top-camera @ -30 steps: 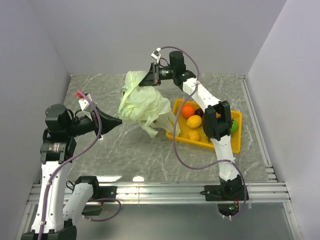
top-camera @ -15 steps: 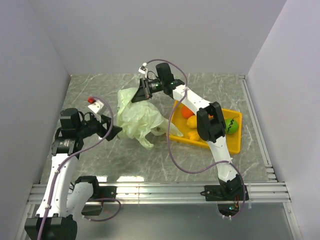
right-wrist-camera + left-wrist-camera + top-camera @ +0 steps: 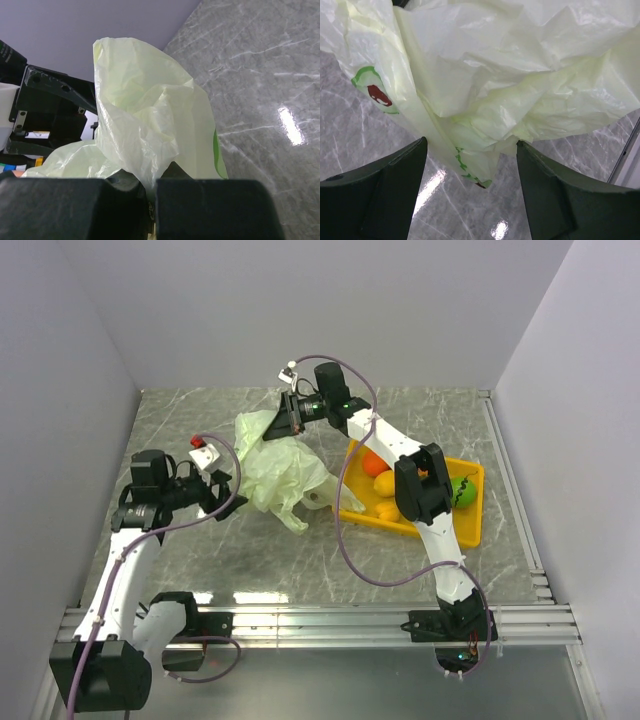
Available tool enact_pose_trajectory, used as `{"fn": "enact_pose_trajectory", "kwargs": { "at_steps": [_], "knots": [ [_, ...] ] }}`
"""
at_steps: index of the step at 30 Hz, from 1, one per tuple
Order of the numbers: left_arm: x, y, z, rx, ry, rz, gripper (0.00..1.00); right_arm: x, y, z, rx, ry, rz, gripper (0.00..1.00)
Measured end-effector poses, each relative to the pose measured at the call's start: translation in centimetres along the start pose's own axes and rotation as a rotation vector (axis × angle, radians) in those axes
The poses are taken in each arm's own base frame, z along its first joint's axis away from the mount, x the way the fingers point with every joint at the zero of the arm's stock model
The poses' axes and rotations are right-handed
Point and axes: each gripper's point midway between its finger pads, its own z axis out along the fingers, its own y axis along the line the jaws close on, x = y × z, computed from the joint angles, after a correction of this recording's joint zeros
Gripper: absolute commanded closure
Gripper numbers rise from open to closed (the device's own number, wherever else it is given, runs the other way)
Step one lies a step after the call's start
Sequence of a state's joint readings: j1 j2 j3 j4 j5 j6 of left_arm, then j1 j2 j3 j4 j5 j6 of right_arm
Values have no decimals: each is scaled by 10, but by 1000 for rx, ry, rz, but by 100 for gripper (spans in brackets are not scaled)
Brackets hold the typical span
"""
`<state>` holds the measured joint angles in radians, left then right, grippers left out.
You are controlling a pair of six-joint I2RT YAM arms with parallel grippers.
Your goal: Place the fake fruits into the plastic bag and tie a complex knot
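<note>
Pinching a bunched fold of the plastic bag [image 3: 282,468], right gripper [image 3: 291,418] sits upper centre of the top view, jaws pressed together on the film. In the right wrist view the bag [image 3: 145,125] rises out from between the closed black fingers [image 3: 210,205] in a crumpled peak; right gripper [image 3: 150,182] is at the bottom edge of the frame.

The bag is left of centre in the top view, its top held up and its lower part draped onto the grey marble table [image 3: 330,560]. The mouth is not visible and no knot is seen.

Left gripper [image 3: 230,498] is at the bag's lower-left edge, centre-left of the frame. Left wrist view: left gripper [image 3: 470,145] has jaws spread wide, with a hanging fold of the bag [image 3: 520,75] dropping into the gap between them. Cannot tell if either finger touches it. There is a green-and-red print [image 3: 375,90] on the bag at upper left.

The fake fruits are in the yellow tray [image 3: 470,528], right of centre and just right of the bag: orange ball [image 3: 375,462], lemon [image 3: 385,483], green watermelon [image 3: 462,490]. The rest are partly hidden by the right arm.
</note>
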<state>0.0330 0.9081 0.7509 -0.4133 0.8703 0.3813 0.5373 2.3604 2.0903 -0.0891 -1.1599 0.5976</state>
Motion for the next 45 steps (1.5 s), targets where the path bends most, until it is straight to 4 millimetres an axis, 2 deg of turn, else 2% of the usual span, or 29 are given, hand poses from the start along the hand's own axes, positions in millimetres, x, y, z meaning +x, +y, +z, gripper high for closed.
{"fn": "enact_pose_trajectory", "kwargs": {
  "at_steps": [11, 19, 20, 22, 24, 28, 35, 37, 38, 39, 41, 42, 44, 45],
  "knots": [
    [-2, -15, 11, 70, -21, 45, 25, -3, -6, 6, 48, -26, 17, 100],
    [-1, -21, 7, 87, -20, 113, 25, -6, -17, 6, 105, -54, 37, 100],
    [0, -22, 7, 88, -18, 116, 27, -6, -17, 6, 107, -56, 39, 100],
    [0, -23, 6, 87, -16, 117, 38, -7, -17, 6, 109, -59, 44, 100],
    [-2, -23, 4, 78, -20, 133, 42, -8, -16, 6, 106, -63, 53, 100],
    [-3, -22, 0, 53, -29, 164, 33, -11, -10, 7, 81, -71, 66, 100],
    [21, -11, 8, 31, 27, 170, 28, -8, 5, 11, 4, -46, 57, 100],
    [26, -6, 13, 31, 39, 169, 37, -3, 8, 15, -11, -28, 59, 100],
    [29, -4, 15, 32, 45, 168, 45, 0, 10, 17, -16, -18, 55, 100],
    [31, -3, 18, 37, 51, 165, 63, 4, 12, 20, -20, -7, 50, 100],
    [37, -1, 22, 56, 63, 157, 78, 10, 14, 27, -26, 10, 27, 100],
    [40, -3, 23, 73, 73, 153, 92, 12, 16, 30, -24, 19, 18, 100],
    [44, -10, 22, 121, 95, 154, 99, 10, 17, 35, -2, 16, -4, 100],
    [45, -15, 20, 146, 104, 163, 100, 6, 18, 38, 6, 9, -24, 100]
  ]
}}
